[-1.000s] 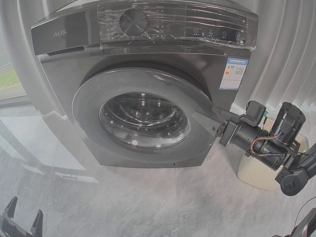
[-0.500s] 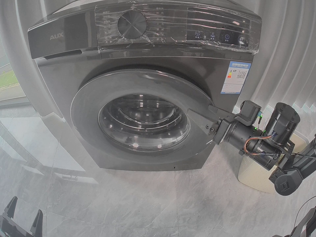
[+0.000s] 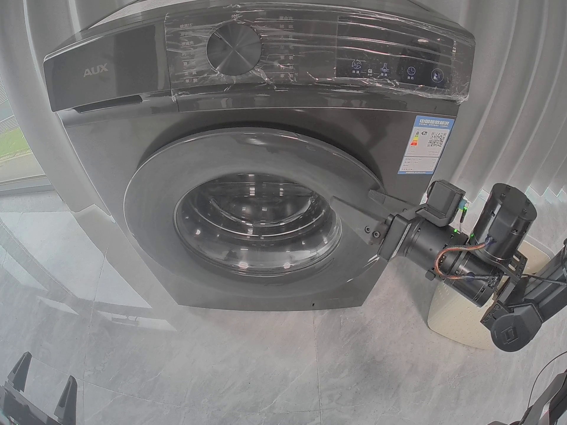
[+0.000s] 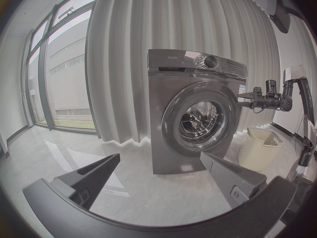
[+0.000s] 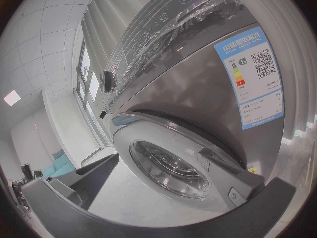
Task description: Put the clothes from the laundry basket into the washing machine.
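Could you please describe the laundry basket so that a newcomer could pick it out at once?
Start at the grey washing machine against the pleated curtain. On the floor to the robot's right of it sits the laundry basket. It is the only cream thing there, a tub with perforated walls and a handle slot.

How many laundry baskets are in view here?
1. The laundry basket stands on the floor just right of the washing machine. The right arm hides part of it in the head view; others could lie out of frame.
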### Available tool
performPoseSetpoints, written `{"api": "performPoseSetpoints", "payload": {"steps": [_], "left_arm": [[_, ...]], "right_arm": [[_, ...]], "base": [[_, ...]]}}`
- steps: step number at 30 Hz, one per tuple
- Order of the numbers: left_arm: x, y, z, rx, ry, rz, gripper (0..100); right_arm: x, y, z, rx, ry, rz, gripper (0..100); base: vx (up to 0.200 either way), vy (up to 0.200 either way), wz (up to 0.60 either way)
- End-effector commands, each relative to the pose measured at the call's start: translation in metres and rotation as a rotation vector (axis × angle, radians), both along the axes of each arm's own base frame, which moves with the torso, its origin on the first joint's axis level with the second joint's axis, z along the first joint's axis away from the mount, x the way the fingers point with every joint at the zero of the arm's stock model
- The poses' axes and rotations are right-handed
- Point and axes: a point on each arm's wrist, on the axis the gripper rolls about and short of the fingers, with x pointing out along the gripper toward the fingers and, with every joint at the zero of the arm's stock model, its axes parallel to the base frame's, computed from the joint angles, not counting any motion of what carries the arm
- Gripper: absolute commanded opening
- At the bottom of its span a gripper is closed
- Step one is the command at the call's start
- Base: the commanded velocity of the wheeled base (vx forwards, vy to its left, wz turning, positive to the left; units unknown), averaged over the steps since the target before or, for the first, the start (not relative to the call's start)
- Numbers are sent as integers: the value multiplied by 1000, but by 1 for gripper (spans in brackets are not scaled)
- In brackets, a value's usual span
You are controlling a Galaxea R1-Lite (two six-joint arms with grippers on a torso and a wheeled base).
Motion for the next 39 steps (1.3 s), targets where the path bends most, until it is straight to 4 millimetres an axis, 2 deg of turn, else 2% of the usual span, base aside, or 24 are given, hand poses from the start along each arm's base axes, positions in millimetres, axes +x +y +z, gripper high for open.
{"api": "performPoseSetpoints", "payload": {"steps": [1,4,15,21,22,24,27,28,29,32,36,39], "left_arm": [[0,0,-5,0,3,0,100],[0,0,-5,-1,2,0,100],[0,0,-5,0,1,0,100],[0,0,-5,-1,2,0,100],[0,0,-5,-1,2,0,100],[0,0,-5,-1,2,0,100],[0,0,-5,-1,2,0,100],[0,0,-5,-1,2,0,100],[0,0,-5,-1,2,0,100],[0,0,-5,-1,2,0,100],[0,0,-5,0,1,0,100],[0,0,-5,0,1,0,100]], "right_arm": [[-2,-2,5,7,-17,-5,100],[-3,-4,8,-2,-37,-15,100],[-4,-5,6,-16,-39,-46,100],[-17,-5,11,-9,-49,-22,100],[-39,-6,14,-8,-54,20,100],[-49,-9,17,-6,-58,37,100],[-73,-23,17,-37,-83,53,100],[-73,-23,17,-37,-83,53,100],[-84,-33,15,-56,-94,50,100],[-98,-45,16,-68,-124,41,100],[-110,-60,17,-82,-157,16,100],[-119,-83,13,-102,-155,-66,100]], "base": [[0,0,0],[200,0,0],[0,0,0],[0,0,0],[0,0,0],[0,0,0],[0,0,0],[0,0,0],[0,0,0],[0,0,0],[0,0,0],[0,0,0]]}}
